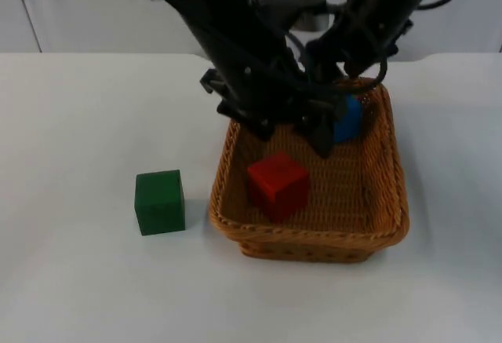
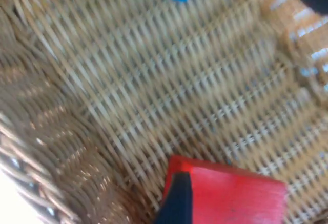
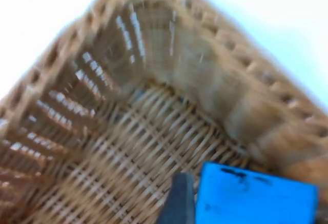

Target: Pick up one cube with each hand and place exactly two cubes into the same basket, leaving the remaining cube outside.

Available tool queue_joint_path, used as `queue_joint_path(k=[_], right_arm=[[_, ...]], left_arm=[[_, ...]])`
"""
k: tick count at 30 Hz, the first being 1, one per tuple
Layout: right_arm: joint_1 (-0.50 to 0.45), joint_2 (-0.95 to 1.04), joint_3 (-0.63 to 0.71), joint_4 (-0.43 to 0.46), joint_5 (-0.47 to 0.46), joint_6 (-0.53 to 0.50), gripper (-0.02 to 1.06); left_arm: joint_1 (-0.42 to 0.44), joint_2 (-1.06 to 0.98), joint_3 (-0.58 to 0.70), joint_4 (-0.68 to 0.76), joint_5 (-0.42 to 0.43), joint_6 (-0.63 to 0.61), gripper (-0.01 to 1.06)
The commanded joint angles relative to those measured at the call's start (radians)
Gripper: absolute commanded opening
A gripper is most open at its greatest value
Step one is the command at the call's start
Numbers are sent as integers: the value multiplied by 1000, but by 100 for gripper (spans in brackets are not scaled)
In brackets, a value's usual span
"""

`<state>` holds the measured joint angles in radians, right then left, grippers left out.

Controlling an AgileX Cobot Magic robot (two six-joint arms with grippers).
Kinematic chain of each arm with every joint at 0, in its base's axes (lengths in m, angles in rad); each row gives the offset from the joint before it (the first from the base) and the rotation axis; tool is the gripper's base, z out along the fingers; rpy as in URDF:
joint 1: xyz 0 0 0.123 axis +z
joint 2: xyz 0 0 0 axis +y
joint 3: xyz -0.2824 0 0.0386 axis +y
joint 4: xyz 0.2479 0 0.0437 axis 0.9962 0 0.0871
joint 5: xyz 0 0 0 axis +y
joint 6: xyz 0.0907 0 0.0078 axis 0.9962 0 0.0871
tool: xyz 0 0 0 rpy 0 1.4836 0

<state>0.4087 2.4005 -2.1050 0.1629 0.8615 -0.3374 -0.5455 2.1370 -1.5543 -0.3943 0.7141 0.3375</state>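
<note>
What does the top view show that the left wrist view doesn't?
Top view alone: the green cube on the white table, outside the basket, and both grippers over the basket, the left gripper above its middle, the right gripper at the far end by the blue cube. Left wrist view alone: the weave of the basket floor close up, with a black fingertip against the red cube. Both: the basket, the red cube and blue cube inside.

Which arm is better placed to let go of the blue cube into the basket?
The right. The right gripper hangs over the basket at its far end, right by the blue cube. The left gripper is nearer the red cube, which already lies inside. The green cube stays outside.
</note>
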Motion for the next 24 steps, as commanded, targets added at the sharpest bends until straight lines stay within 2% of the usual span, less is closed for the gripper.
queue_joint_path(k=[1,12,16,24], right_arm=[[4,-41,-7,-4,11,-19,70],[4,-211,-7,-4,63,-22,70],[4,-255,-7,-4,88,-22,70],[4,-325,12,2,176,-22,70]], left_arm=[[-2,-40,3,14,7,-6,75],[0,-186,3,69,10,-16,75],[0,-228,3,114,12,-56,75],[0,-295,3,181,47,-108,75]])
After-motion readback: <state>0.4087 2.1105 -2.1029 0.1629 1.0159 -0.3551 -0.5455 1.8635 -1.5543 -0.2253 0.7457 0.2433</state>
